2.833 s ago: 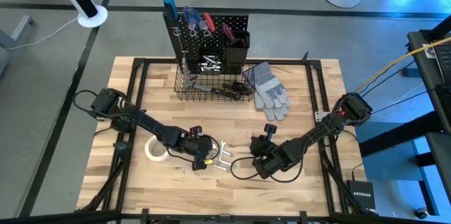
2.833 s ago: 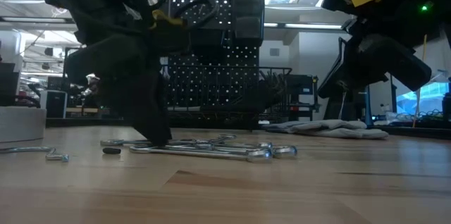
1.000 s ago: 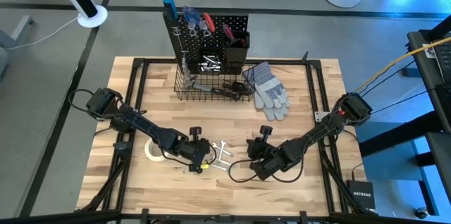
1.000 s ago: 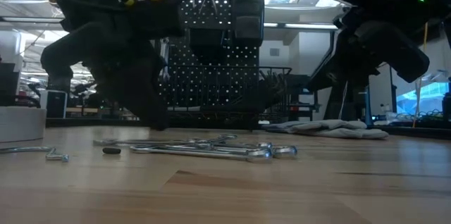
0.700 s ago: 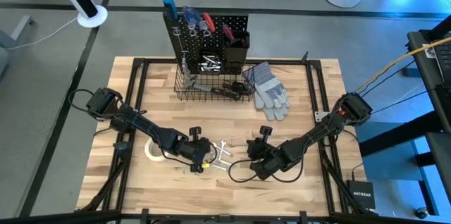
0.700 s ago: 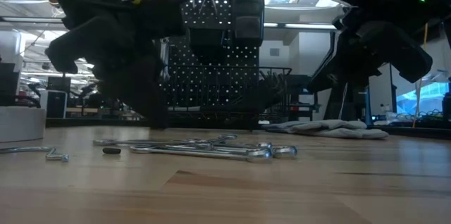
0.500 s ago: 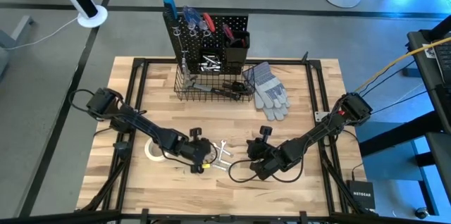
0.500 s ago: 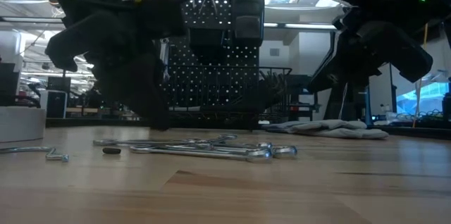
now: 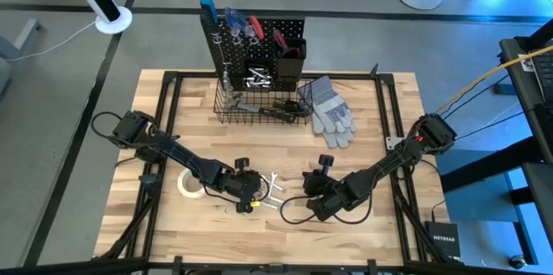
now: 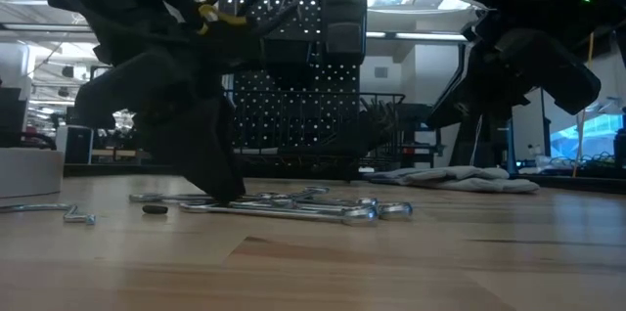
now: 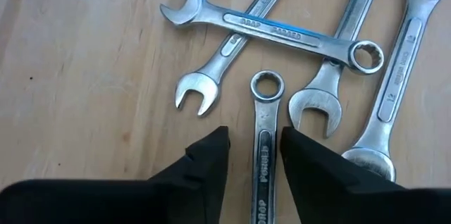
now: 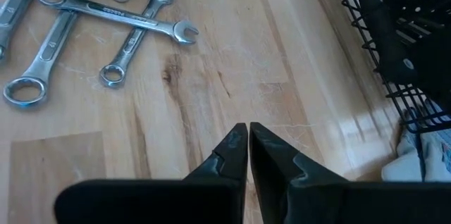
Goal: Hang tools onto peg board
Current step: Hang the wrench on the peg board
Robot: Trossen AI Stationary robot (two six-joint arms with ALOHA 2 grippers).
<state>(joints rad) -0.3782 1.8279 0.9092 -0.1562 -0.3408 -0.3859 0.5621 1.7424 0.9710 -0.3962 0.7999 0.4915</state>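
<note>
The left gripper (image 11: 254, 153), fingers apart, straddles a small silver ring-ended wrench (image 11: 265, 136) on the wooden bench (image 11: 84, 76), apparently about to close and lift.

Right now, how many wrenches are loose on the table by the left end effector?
5 in the left wrist view: one between the left end effector's fingers, two crossed beyond it, two alongside. Others may be hidden.

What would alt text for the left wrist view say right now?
The left end effector hangs open over a wrench lying on the wooden table, one finger on each side of its shank. Four more wrenches lie crossed just beyond.
</note>
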